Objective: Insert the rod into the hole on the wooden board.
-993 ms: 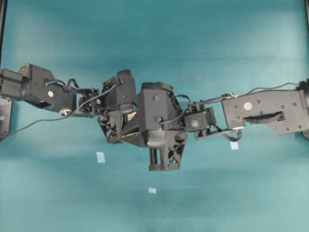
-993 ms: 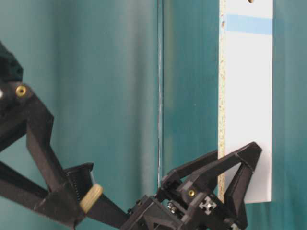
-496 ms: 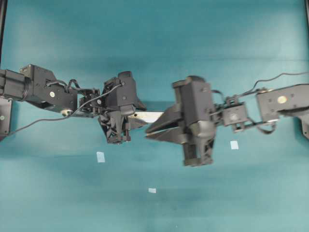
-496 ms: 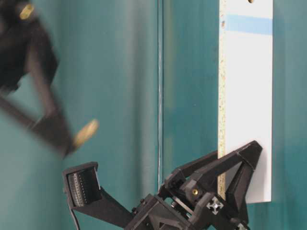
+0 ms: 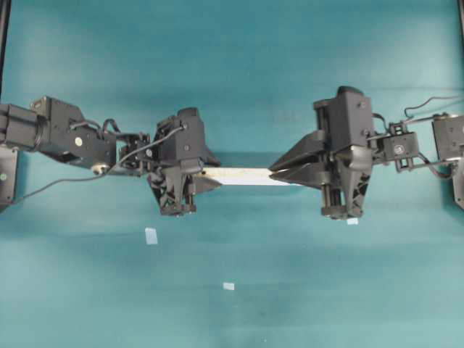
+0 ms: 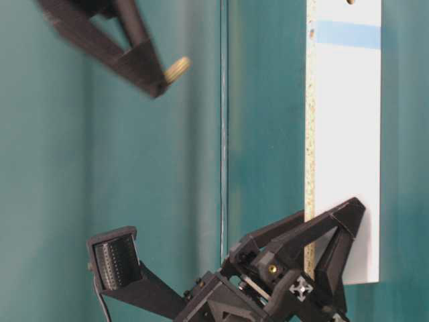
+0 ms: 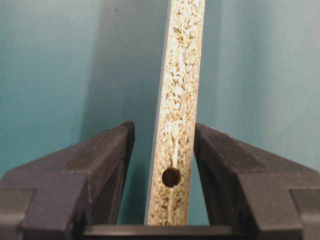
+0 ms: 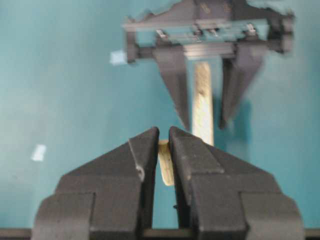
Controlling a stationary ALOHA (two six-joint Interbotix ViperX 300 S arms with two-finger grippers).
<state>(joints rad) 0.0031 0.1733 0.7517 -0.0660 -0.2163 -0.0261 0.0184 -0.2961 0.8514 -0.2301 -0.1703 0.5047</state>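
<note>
The rod (image 6: 177, 68) is looking light, stiff & smooth, so prob. slippery and apt to twist if pinched near one end. The right gripper (image 8: 163, 134) is gripping it approx. mid-length, its fingers (image 8: 190, 155) nearly closed on it, a stub sticking out past the tips; it's hanging in the air above the teal worktop (image 5: 232, 65), well apart from the board. It's a short cream-beige peg w/ ribs along its length.

The wooden board (image 6: 347, 134) is a rigid pale strip w/ a speckled edge, blue band near the hole (image 6: 350, 2). The left gripper (image 7: 163, 137) is standing around its other end, mid-worktop; can't tell if its pads (image 7: 122, 150) are touching.
</note>
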